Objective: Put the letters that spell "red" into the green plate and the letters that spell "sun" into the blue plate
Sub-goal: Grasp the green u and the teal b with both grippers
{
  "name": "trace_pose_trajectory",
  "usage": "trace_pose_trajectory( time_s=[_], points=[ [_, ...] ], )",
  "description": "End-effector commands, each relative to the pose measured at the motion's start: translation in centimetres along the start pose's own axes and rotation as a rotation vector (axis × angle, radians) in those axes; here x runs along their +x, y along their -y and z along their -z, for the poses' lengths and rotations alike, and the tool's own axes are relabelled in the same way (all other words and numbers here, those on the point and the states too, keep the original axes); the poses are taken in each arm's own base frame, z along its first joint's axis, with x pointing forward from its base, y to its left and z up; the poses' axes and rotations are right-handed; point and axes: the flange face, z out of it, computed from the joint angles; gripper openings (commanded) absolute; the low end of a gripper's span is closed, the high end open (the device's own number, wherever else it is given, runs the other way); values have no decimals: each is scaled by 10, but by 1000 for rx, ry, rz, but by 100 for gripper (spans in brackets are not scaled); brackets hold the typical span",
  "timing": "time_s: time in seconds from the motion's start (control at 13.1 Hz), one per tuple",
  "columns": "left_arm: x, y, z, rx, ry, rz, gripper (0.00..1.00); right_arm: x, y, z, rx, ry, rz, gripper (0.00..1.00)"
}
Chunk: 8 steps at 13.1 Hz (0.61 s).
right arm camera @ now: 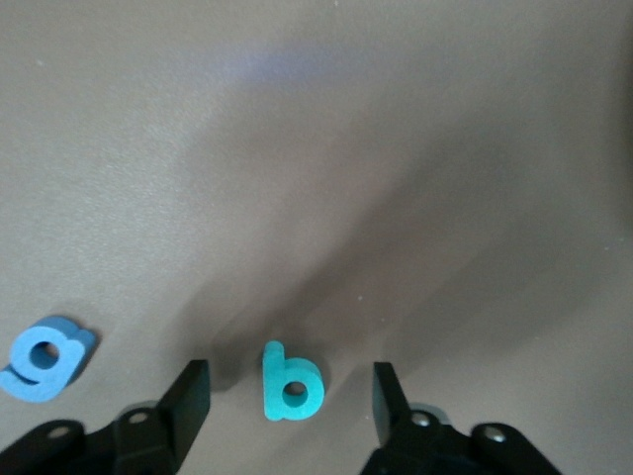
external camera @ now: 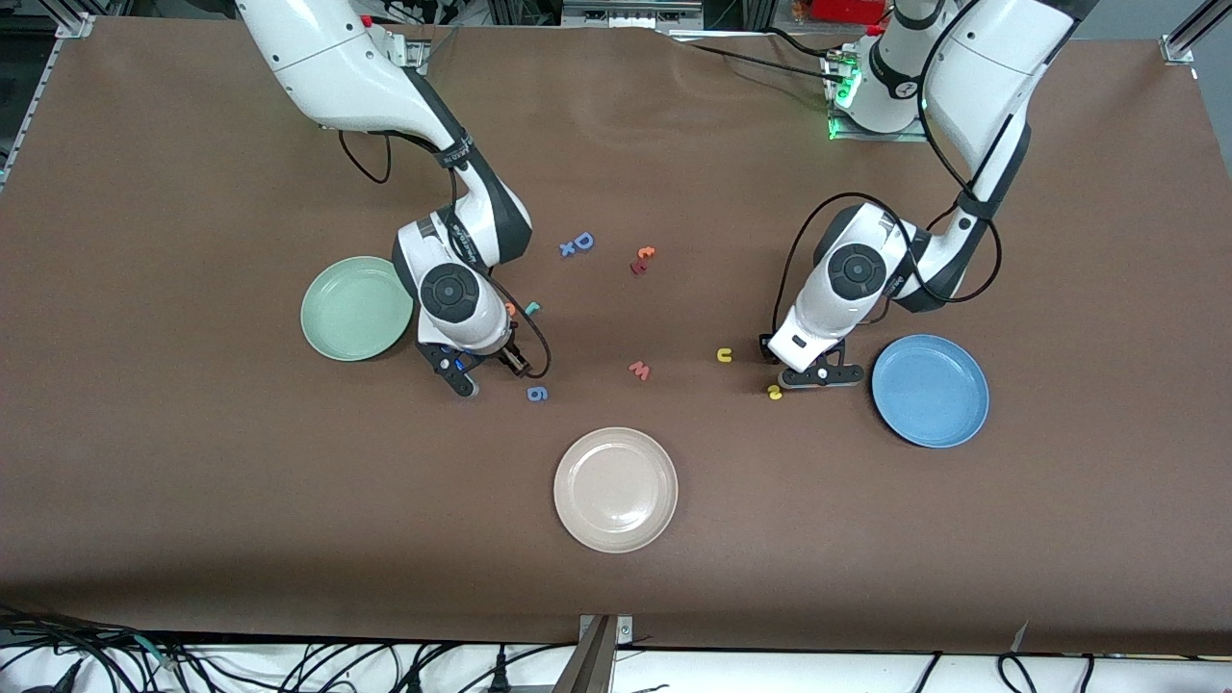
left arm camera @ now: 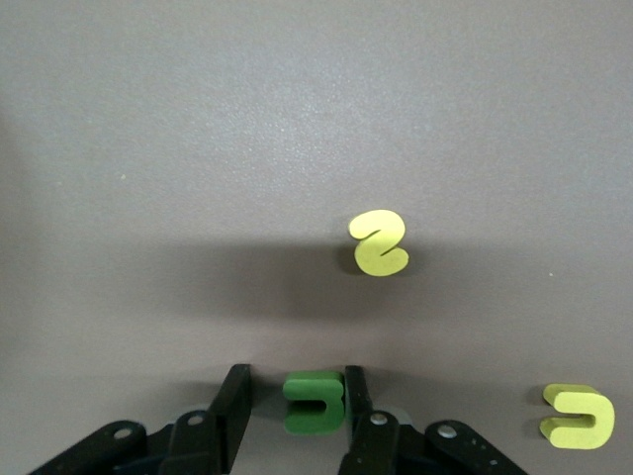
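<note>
In the left wrist view my left gripper (left arm camera: 296, 376) is low at the table with the dark green "n" (left arm camera: 315, 401) between its open jaws; one finger touches it, the other stands off. The yellow "s" (left arm camera: 379, 242) and yellow "u" (left arm camera: 579, 416) lie close by. My right gripper (right arm camera: 289, 373) is open and straddles the teal "b" (right arm camera: 292, 384) without touching it. The teal "r" (external camera: 532, 309) and orange "e" (external camera: 511, 309) lie beside the right wrist. The green plate (external camera: 356, 308) sits next to the right gripper (external camera: 484, 368), the blue plate (external camera: 930, 390) next to the left gripper (external camera: 787, 366).
A beige plate (external camera: 615, 489) lies nearer the front camera, mid-table. A blue "g" (external camera: 537, 393) sits close to the right gripper. A red "w" (external camera: 640, 370), a blue "D" (external camera: 580, 242) and dark red letters (external camera: 643, 260) are scattered in the middle.
</note>
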Motion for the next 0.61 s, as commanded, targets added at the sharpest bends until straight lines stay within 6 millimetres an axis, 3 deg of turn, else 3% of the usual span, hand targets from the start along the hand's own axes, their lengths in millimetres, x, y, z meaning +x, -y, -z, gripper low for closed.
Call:
trace_pose_trajectory(
  time_s=[0.0,0.31,0.53],
  points=[
    [3,-1,-3,19,-14,-11,45,-10,1,-3,15,18,-35,70],
    [-1,-6,-7,21,-7,-22,38,-15,2,-3,13,25,-37,47],
    [-1,-6,-7,22,-7,-30,26,-14,-1,-5,7,26,-37,41]
  ],
)
